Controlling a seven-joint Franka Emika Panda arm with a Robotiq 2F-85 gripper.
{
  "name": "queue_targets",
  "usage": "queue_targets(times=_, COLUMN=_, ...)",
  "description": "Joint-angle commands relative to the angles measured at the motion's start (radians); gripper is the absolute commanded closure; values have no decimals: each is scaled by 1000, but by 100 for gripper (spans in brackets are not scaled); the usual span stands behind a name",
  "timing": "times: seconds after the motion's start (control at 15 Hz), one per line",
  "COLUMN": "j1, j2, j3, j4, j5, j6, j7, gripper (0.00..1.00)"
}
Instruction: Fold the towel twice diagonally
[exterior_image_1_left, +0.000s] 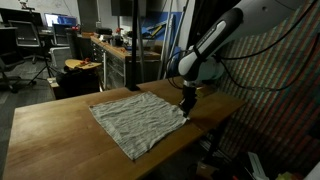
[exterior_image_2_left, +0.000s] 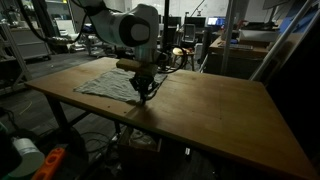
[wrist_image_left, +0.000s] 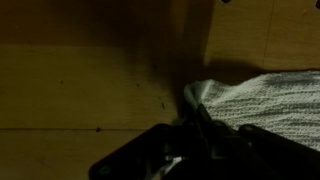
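A pale, wrinkled towel (exterior_image_1_left: 135, 118) lay spread flat and unfolded on a wooden table (exterior_image_1_left: 50, 125), roughly in the middle of the top, turned so that its sides ran roughly parallel to the table's edges. The robot's arm (exterior_image_1_left: 215, 45) reached down from above the far side of the table, and its gripper (exterior_image_1_left: 186, 103) stood at the towel's corner nearest the arm, pointing straight down, with the tips at or just above the wood. In an exterior view the gripper (exterior_image_2_left: 143, 92) hung low over the near corner of the towel (exterior_image_2_left: 105, 82), with bare table (exterior_image_2_left: 220, 115) stretching away beside it. In the wrist view, which was very dark, the towel (wrist_image_left: 265, 100) filled the right side, and its rounded corner rose a little just ahead of the gripper (wrist_image_left: 205, 140), whose black fingers (wrist_image_left: 135, 158) came in from the bottom edge on either side of that corner. The fingers were most likely clamped on the cloth. Behind the table stood a cluttered workbench (exterior_image_1_left: 110, 48).
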Motion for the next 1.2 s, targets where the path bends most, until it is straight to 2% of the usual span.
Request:
queue_targets(times=0.0, j1=2, j2=2, j3=2, j4=30, j5=-34, j6=-36, j7=6, gripper=98)
queue_targets(times=0.53, j1=35, j2=13, j3=10, j4=139, j5=-159, j6=-199, j7=46, gripper=98)
queue_targets(times=1.13, j1=102, j2=88, j3=65, j4=346, j5=-205, j6=-425, j7=56, gripper=98)
